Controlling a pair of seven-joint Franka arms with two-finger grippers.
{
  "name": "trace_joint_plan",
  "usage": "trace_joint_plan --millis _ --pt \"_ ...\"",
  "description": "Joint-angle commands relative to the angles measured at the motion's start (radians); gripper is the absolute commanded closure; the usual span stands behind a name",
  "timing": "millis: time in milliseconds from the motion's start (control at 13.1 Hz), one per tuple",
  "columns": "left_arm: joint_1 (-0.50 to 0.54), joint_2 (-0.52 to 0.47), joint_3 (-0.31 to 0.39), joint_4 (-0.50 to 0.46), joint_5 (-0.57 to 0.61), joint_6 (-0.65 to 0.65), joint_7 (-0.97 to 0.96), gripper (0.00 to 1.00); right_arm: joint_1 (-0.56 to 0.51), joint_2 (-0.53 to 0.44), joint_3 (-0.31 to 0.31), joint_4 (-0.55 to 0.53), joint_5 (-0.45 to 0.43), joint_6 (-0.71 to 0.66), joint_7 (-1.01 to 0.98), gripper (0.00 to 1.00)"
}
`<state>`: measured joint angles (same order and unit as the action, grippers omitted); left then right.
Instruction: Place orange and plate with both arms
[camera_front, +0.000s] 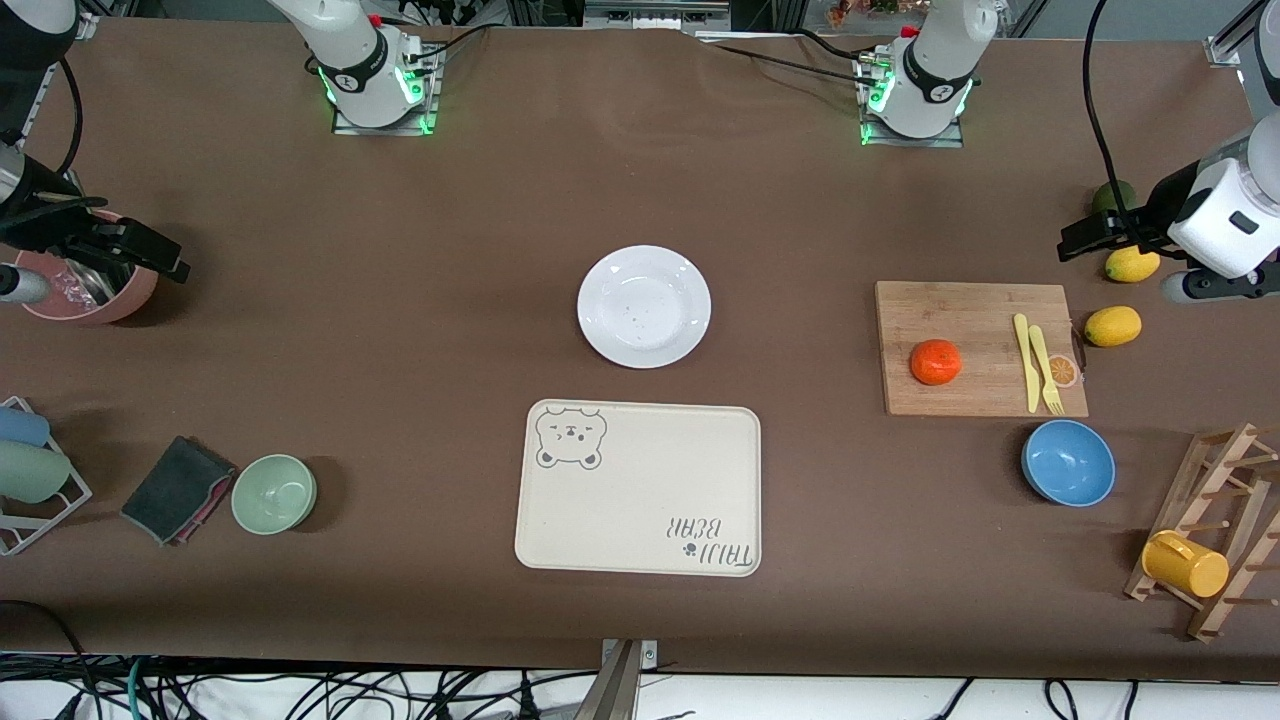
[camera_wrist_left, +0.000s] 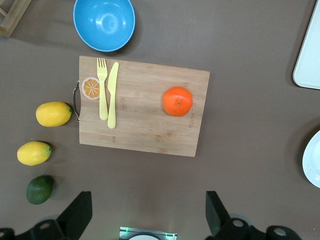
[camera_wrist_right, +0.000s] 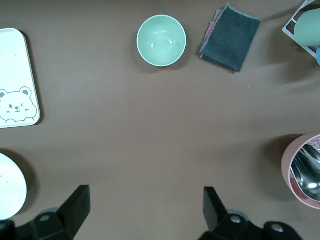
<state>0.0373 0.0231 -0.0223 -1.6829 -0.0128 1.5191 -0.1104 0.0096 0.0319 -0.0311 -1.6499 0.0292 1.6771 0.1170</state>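
Observation:
The orange (camera_front: 936, 361) sits on a wooden cutting board (camera_front: 980, 348) toward the left arm's end of the table; it also shows in the left wrist view (camera_wrist_left: 177, 101). The white plate (camera_front: 644, 306) lies empty at the table's middle, with its edge in both wrist views (camera_wrist_left: 314, 160) (camera_wrist_right: 9, 186). My left gripper (camera_front: 1100, 235) (camera_wrist_left: 148, 200) is open and empty, up in the air over the lemons beside the board. My right gripper (camera_front: 120, 245) (camera_wrist_right: 145, 195) is open and empty, up over the pink container at the right arm's end.
A cream bear tray (camera_front: 640, 488) lies nearer the camera than the plate. A yellow knife and fork (camera_front: 1035, 362) lie on the board. Around it are two lemons (camera_front: 1112, 326), a blue bowl (camera_front: 1068, 462) and a mug rack (camera_front: 1215, 540). A green bowl (camera_front: 274, 493), dark cloth (camera_front: 178, 488) and pink container (camera_front: 90, 285) are at the right arm's end.

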Motion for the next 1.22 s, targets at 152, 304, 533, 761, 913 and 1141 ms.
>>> trace_joint_plan --millis 152,304,533,761,913,1141 --pt "-0.004 -0.008 -0.002 0.011 0.02 -0.019 -0.009 0.0 0.001 -0.007 -0.004 -0.004 0.017 0.003 -0.011 0.0" --pt "-0.004 -0.006 -0.002 0.011 0.02 -0.019 -0.009 0.0 0.0 -0.007 -0.004 -0.004 0.017 0.003 -0.011 0.0" --pt "-0.002 -0.008 -0.002 0.011 0.02 -0.025 -0.008 0.0 0.001 -0.007 -0.004 -0.004 0.017 0.003 -0.011 0.0" --pt "-0.002 -0.008 -0.002 0.011 0.02 -0.028 -0.009 0.0 0.001 -0.007 -0.004 -0.004 0.017 0.003 -0.011 0.0" --pt "-0.001 -0.008 -0.001 0.011 0.02 -0.031 -0.009 0.0 0.001 -0.007 -0.004 -0.004 0.017 0.001 -0.011 0.0" --pt "-0.001 -0.008 -0.001 0.011 0.019 -0.031 -0.009 0.0 0.0 -0.007 -0.004 -0.004 0.017 0.001 -0.011 0.0"
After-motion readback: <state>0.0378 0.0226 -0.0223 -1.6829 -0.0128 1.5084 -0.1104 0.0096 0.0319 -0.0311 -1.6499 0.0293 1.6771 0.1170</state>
